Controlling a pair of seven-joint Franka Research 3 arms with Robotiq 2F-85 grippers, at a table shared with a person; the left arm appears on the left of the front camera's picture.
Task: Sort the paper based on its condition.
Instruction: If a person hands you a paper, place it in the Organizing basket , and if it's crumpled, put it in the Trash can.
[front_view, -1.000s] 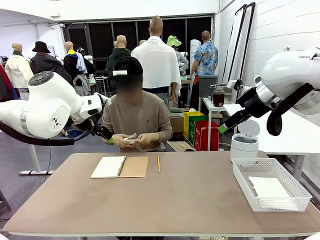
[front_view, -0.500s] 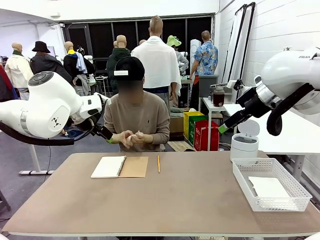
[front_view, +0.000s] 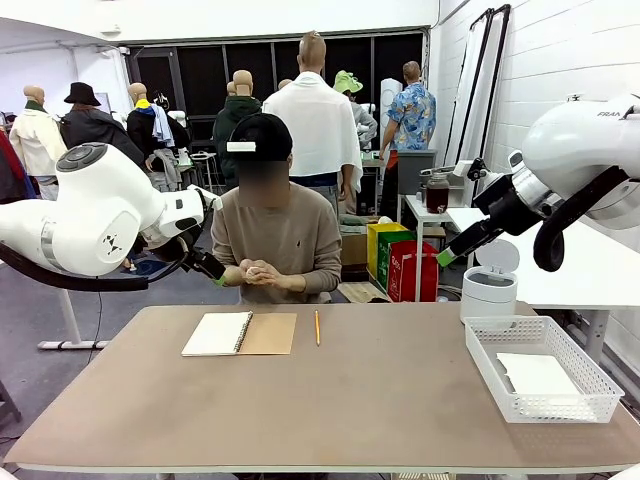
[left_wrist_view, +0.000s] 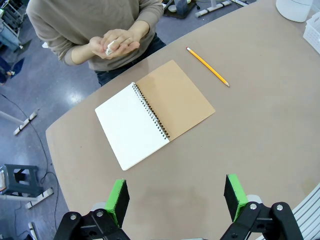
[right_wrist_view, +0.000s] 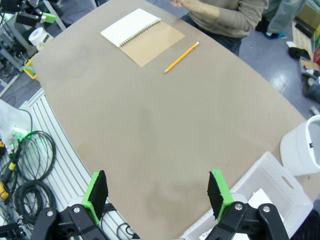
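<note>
Person's hands (left_wrist_view: 122, 42) have closed tighter around the paper (left_wrist_view: 109, 49), now a crumpled wad awaiting sorting; left gripper (left_wrist_view: 176, 195) and right gripper (right_wrist_view: 156, 192) hover wide open, empty.

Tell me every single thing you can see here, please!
table: one, brown, between robot and person
notebook: one, white page, brown cover, open, far left of table
pencil: one, yellow, right of notebook
basket: one, white, near right of table
paper: one flat white sheet, in basket
paper scrap: one, white, small, in person's hands
bin: one, white, behind basket
hands: two, held together, far side
left pincer: one, black, green pads, open, above table
right pincer: one, same colours, open, above table
</note>
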